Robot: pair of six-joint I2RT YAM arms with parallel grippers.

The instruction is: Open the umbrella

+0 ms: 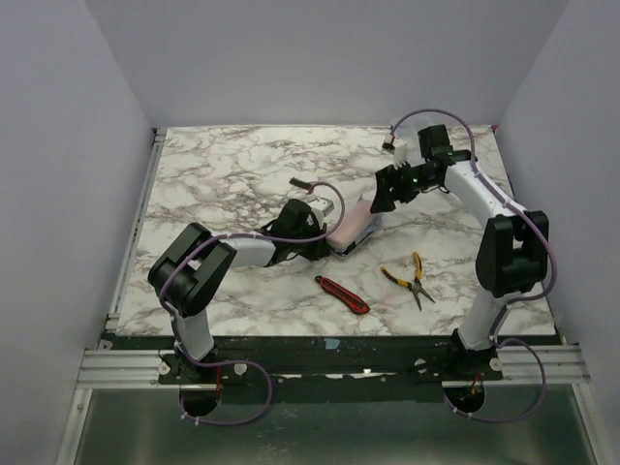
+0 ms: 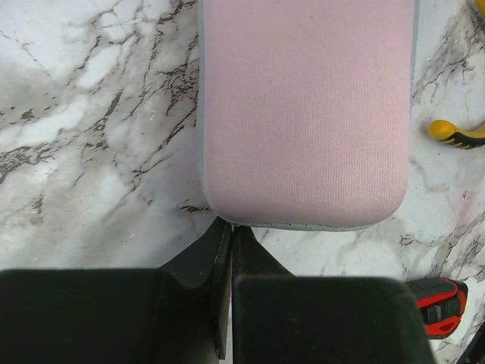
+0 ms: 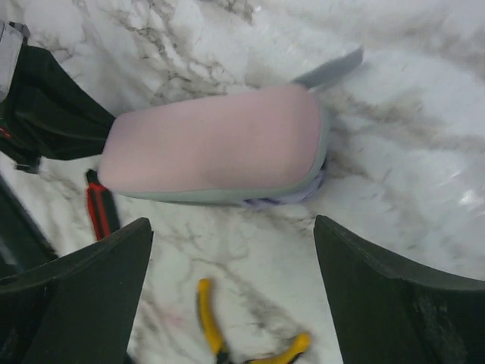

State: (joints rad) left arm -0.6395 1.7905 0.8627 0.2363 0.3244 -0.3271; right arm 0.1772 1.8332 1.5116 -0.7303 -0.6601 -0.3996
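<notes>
Top external: umbrella (image 1: 355, 228) lies diagonally between the hands
Left hand (image 2: 229, 235), closed and apparently empty, abuts its near end; right hand (image 3: 231, 227) gapes above

Lab test cell — plain walls (image 1: 329, 58), marbled tabletop (image 1: 223, 174), aluminium rail (image 1: 126, 366)

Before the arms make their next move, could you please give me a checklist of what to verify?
1. Umbrella within reach: ok, it lies folded between both grippers.
2. Right gripper open: ok, its fingers are spread wide by the umbrella's far end.
3. Left gripper holding the umbrella: cannot tell; its fingers are shut at the near end's edge.
4. Handle or shaft visible: not ok, only fabric shows.
5. Pliers and red cutter clear: ok, both lie apart from the umbrella.
</notes>
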